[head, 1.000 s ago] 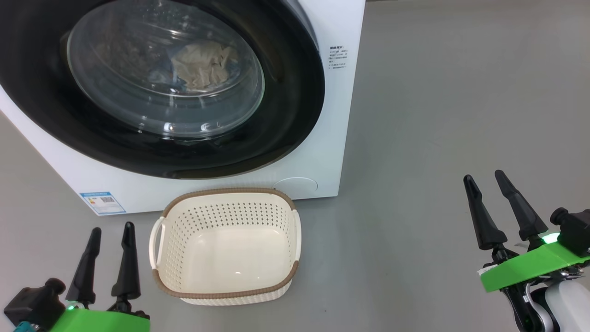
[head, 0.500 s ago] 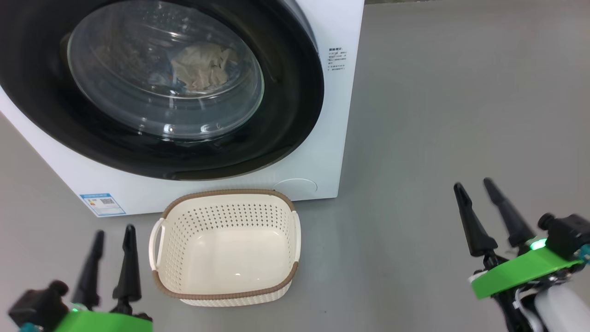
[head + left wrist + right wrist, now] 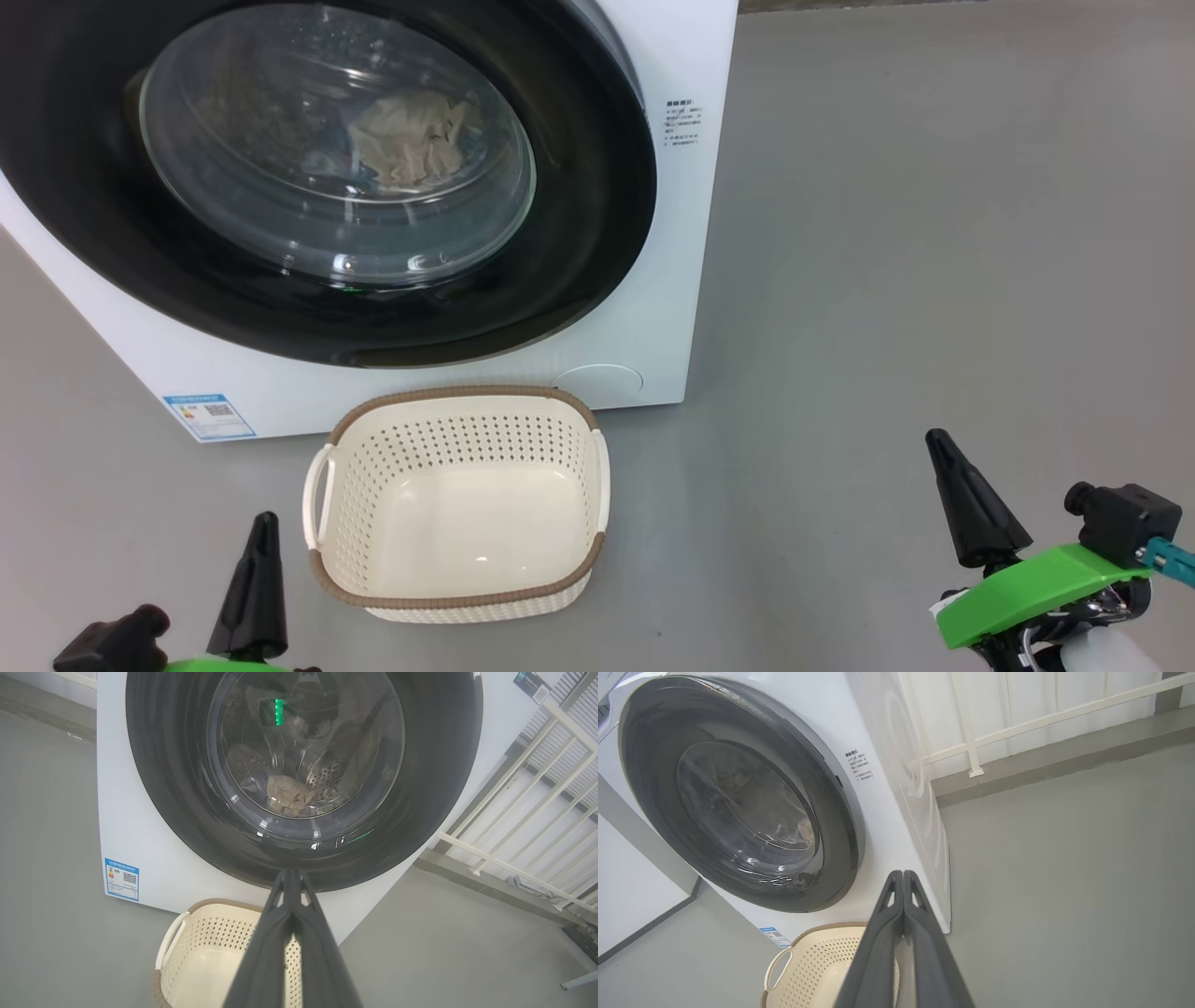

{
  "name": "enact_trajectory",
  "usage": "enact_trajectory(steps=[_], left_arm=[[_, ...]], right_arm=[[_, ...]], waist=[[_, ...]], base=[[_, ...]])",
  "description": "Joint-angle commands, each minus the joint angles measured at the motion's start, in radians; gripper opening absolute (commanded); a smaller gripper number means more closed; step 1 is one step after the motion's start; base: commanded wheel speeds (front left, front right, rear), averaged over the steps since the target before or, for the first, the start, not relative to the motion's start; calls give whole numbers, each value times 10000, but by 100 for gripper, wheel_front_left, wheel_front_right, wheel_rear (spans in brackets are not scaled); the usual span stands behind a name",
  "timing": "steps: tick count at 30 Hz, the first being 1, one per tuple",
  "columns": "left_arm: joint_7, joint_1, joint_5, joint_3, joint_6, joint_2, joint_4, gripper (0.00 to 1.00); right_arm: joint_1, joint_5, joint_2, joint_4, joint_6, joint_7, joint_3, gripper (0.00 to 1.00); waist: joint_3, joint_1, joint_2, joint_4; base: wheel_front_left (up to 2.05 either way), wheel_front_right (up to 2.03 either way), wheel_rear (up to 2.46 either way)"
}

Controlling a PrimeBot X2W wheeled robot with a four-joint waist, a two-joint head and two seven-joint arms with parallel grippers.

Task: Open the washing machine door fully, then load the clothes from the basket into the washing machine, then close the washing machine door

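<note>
Left gripper (image 3: 265,525) and right gripper (image 3: 938,444) are pinched shut, empty. You face the closed door (image 3: 336,159): rigid, heavy, glossy; hold its rim's edge.

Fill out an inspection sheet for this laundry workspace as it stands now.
Surface: grey floor, smooth, no spills seen.
Job's things: washing machine door shut against the washing machine; clothes lie in the drum behind the glass; basket stands on the floor in front of the machine, no clothes in it.
Clutter: nothing seen.
Grippers: left gripper shut, holding nothing, left of the basket; right gripper shut, holding nothing, above the floor to the basket's right.
Cables: nothing seen on the floor.
Surroundings: white railing beside the machine; blue label sticker low on its front.
</note>
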Motion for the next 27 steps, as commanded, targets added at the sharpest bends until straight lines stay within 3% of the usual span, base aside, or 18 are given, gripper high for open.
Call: enact_trajectory(steps=[1, 27], left_arm=[[66, -218, -292, 171, -6, 85, -225, 0], [794, -296, -2339, 576, -13, -146, -266, 0]], right_arm=[[-239, 273, -80, -230, -3, 90, -166, 0], [-194, 2346, 315, -235, -8, 762, -802, 0]], waist=[[1, -7, 0, 2], [-123, -8, 0, 19]], base=[[0, 0, 0], [0, 0, 0]])
